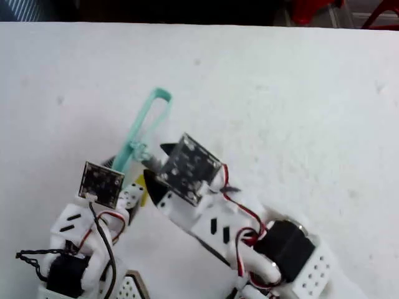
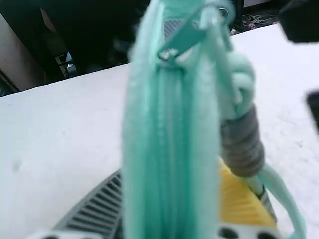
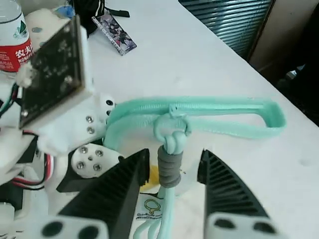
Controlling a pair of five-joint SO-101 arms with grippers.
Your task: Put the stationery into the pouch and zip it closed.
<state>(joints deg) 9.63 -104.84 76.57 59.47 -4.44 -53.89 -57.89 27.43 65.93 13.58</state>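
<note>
Left fingers [image 2: 97, 206] closed on the near end of a mint-green pouch [image 2: 164, 149], holding it up on its edge with the zip uppermost. Right fingers [image 3: 119, 186] spread wide, one on each side of the grey bead [image 3: 169, 167] on the zip's pull cord [image 3: 166, 199], with a gap on both sides. Zip slider [image 3: 174, 110] sits partway along the pouch; past it the two sides gape apart. Pouch stands left of the white worktop's [image 1: 299, 93] middle, its length running from the near edge toward the far edge.
</note>
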